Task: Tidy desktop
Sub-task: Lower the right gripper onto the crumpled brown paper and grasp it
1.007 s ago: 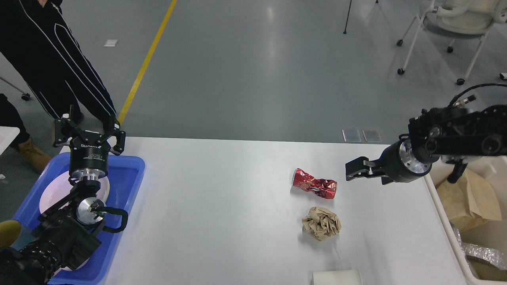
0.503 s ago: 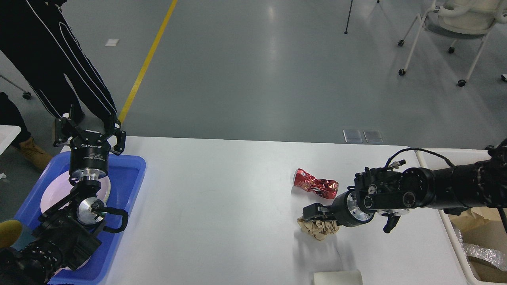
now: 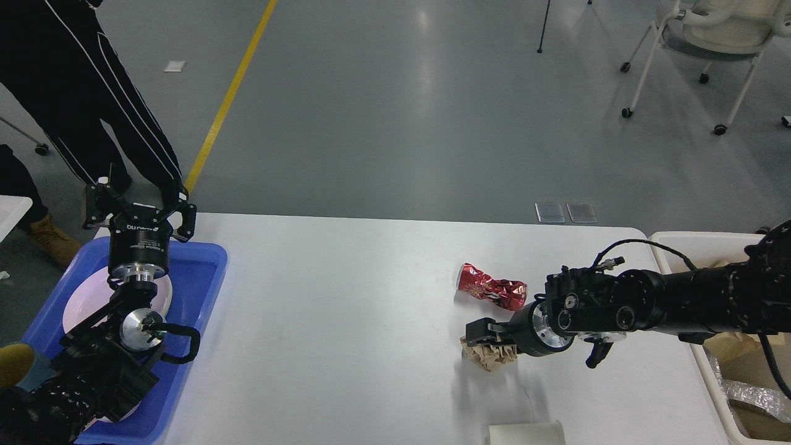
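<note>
1. The white tabletop (image 3: 346,321) fills the lower middle of the head view, with its far edge running across the view above the red can and its rounded far right corner close to the cream bin.
2. The blue tray (image 3: 204,290) sits at the tabletop's left end and holds a white plate (image 3: 77,306), partly hidden by the left arm.
3. The cream bin (image 3: 680,244) stands just beside the tabletop's right edge, with brown paper and silvery wrap inside.
4. The left pincer (image 3: 137,204) hangs above the tray's far end, its fingers spread apart and holding nothing.
5. The right pincer (image 3: 485,337) reaches in from the right and lies low on the crumpled brown paper ball (image 3: 488,358); I cannot tell whether its fingers are clamped on it.
6. A crushed red can (image 3: 491,289) lies on its side just beyond the paper ball, apart from it.
7. A white roll (image 3: 525,432) shows at the near edge.
</note>
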